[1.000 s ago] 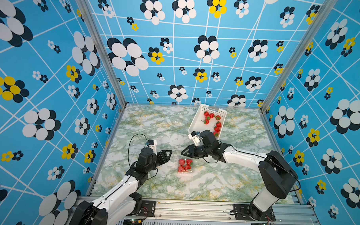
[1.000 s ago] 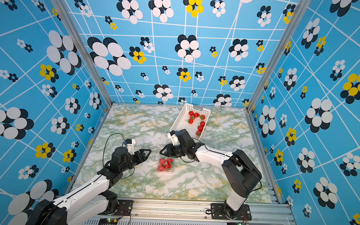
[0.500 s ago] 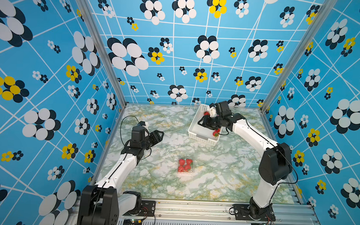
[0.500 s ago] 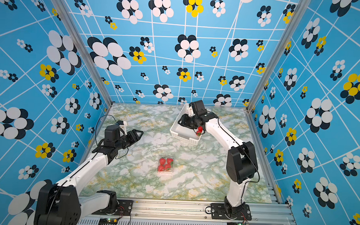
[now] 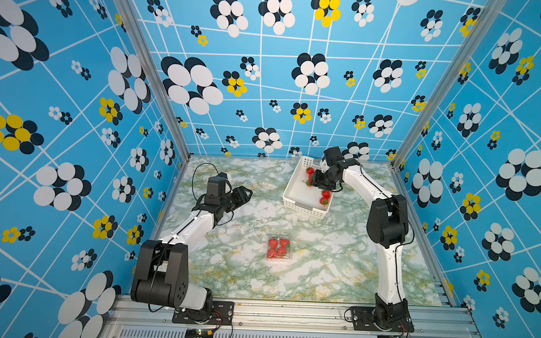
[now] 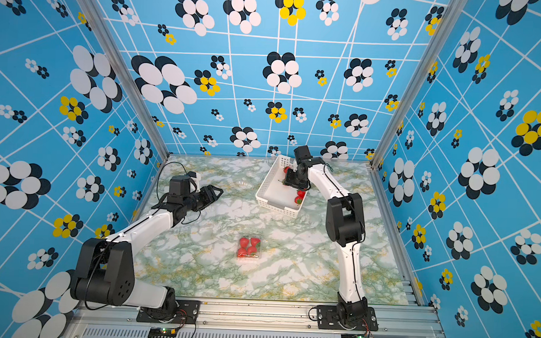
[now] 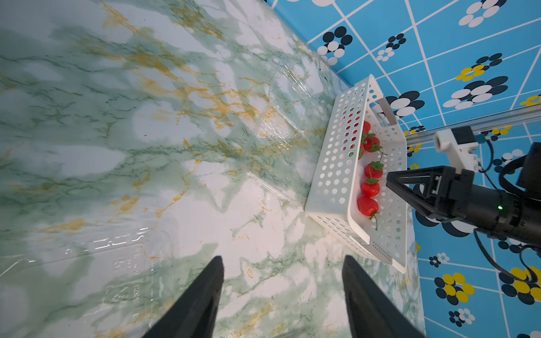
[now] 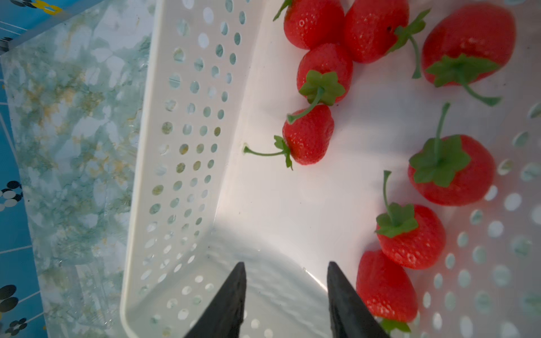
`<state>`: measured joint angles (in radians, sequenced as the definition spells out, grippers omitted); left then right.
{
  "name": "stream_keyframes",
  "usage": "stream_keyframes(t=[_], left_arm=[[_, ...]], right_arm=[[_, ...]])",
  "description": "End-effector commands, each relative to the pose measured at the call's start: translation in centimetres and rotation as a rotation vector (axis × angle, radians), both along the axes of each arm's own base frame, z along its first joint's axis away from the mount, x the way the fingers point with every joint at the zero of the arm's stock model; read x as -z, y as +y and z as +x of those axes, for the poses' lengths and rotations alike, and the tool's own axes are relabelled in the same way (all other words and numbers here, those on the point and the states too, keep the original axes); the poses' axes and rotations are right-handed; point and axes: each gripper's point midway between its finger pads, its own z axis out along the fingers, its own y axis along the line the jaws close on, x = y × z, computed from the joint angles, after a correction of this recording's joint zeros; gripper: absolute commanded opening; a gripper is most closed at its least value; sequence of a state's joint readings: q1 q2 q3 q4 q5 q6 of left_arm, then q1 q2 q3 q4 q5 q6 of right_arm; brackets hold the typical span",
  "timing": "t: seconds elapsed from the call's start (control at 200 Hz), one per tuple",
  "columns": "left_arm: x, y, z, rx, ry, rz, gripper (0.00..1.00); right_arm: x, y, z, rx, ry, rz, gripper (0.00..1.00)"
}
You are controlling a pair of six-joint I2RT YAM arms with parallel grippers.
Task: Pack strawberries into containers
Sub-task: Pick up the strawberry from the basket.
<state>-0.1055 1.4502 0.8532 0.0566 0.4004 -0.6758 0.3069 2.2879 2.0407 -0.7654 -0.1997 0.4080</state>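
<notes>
Red strawberries (image 5: 325, 195) hug the basket (image 5: 296, 192) at its three o'clock wall — the parted, empty right gripper (image 8: 285, 264) could jam against it.

The green-veined marble desk (image 5: 321, 270) carries a white perforated basket (image 5: 305, 210) at its far right and a filled clear container (image 5: 268, 239) near the middle front. An empty clear container (image 7: 281, 123) sits just beside the basket. Another clear piece (image 7: 96, 257), possibly a container too, lies well apart from the basket.
</notes>
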Motion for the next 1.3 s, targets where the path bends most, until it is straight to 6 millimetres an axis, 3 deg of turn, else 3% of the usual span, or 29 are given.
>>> stream_keyframes(t=[0.0, 0.165, 0.37, 0.994, 1.164, 1.294], left_arm=[[-0.5, -0.1, 0.4, 0.019, -0.026, 0.020, 0.66], [-0.3, 0.3, 0.1, 0.010, -0.018, 0.022, 0.66], [-0.5, 1.1, -0.1, -0.009, -0.026, 0.026, 0.66], [0.2, 2.7, -1.0, -0.041, -0.019, 0.008, 0.65], [0.3, 3.0, -1.1, -0.045, -0.018, 0.007, 0.65], [0.7, 3.3, -1.2, -0.057, -0.017, -0.004, 0.65]], right_arm=[[0.9, -1.2, 1.4, -0.003, 0.007, -0.065, 0.51], [2.4, -0.7, 3.6, -0.001, 0.007, -0.041, 0.60], [3.3, 0.1, 5.2, 0.015, 0.007, 0.004, 0.61], [6.0, 1.7, 6.8, 0.058, 0.013, 0.078, 0.53], [6.3, 2.2, 6.6, 0.053, 0.023, 0.095, 0.41], [6.6, 2.4, 5.7, 0.041, 0.051, 0.080, 0.46]])
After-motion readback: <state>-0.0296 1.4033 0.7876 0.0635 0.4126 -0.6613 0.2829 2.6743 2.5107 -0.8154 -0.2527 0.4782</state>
